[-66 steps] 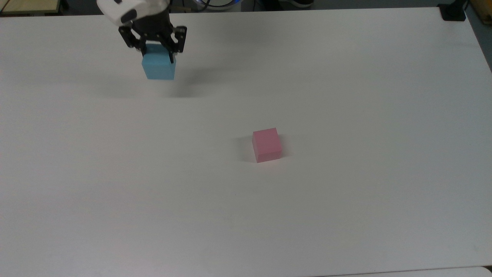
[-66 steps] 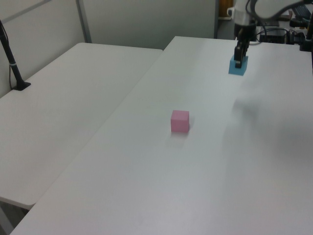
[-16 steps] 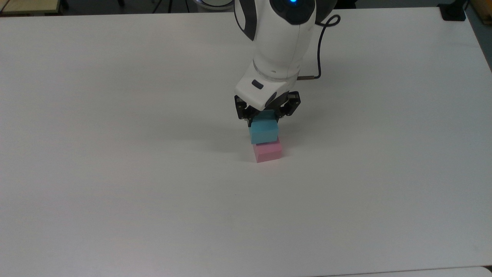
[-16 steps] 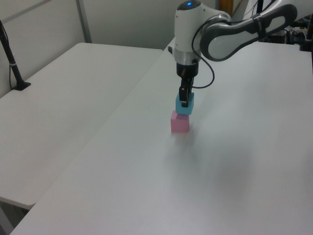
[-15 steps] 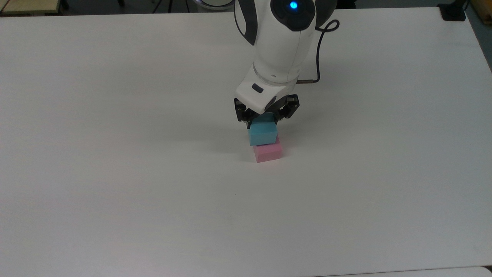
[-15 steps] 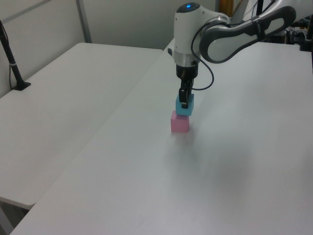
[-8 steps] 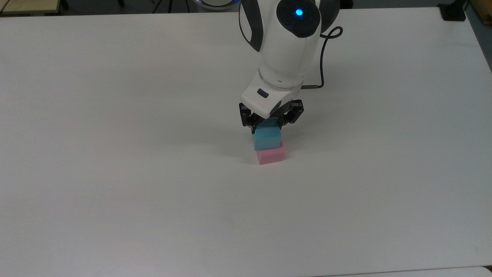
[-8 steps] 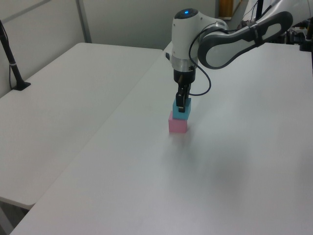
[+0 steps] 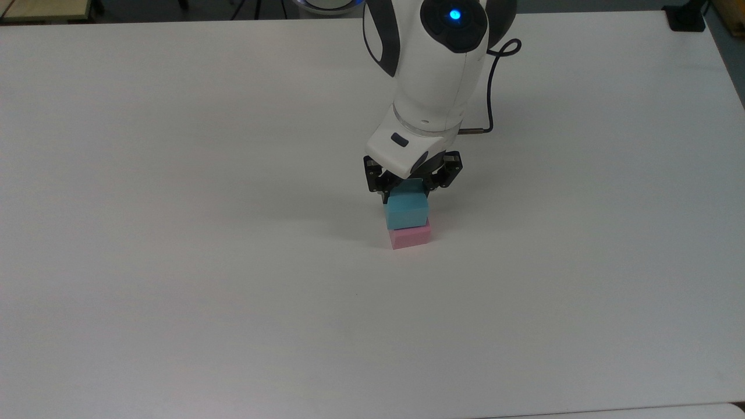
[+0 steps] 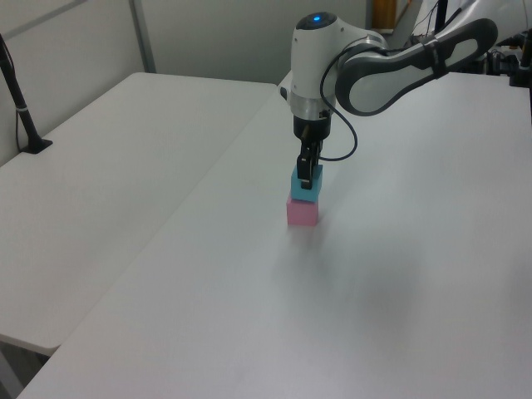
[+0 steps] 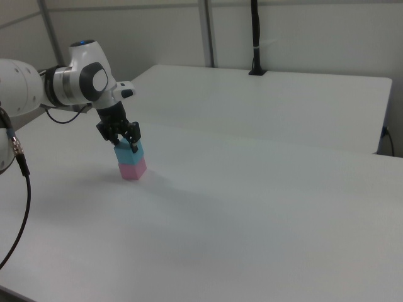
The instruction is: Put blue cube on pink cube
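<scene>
Top view: end effector (image 9: 408, 192) grips blue cube (image 9: 407, 210) atop pink cube (image 9: 411, 235) on white table (image 9: 174, 233).

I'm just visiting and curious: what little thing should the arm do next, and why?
Probably open the end effector and let go. The blue cube already appears to sit on the pink cube, roughly lined up in the left view, while the fingers grip it.

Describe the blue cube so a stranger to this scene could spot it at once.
Find the white robot arm reaching over the white table. Straight under its black gripper stands a two-cube stack. The blue cube is the upper one, held between the fingers and sitting on the pink cube, which rests on the table.
</scene>
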`<state>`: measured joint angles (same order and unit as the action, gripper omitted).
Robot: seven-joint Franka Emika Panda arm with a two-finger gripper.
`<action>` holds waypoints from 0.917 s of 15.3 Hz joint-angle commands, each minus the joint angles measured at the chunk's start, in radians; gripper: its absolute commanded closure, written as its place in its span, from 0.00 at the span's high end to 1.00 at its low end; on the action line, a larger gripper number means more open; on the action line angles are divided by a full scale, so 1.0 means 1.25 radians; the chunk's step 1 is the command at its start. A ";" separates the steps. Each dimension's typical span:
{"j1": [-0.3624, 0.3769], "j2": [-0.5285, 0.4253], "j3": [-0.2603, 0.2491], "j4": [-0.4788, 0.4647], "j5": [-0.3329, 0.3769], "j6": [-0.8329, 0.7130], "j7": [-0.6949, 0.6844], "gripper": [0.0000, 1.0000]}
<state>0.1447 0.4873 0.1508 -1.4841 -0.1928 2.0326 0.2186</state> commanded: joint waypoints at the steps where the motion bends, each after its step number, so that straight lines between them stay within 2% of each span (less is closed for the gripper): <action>1: 0.012 0.011 -0.007 0.013 -0.015 0.011 0.019 1.00; 5: 0.023 0.021 -0.007 0.013 -0.044 0.011 0.020 1.00; 10: 0.022 0.019 -0.007 0.013 -0.041 0.011 0.021 1.00; 13: 0.012 -0.046 -0.007 0.012 -0.031 -0.010 0.102 1.00; 14: 0.001 -0.074 -0.007 0.013 -0.031 -0.071 0.151 1.00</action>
<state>0.1581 0.4920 0.1498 -1.4450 -0.2270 2.0326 0.2887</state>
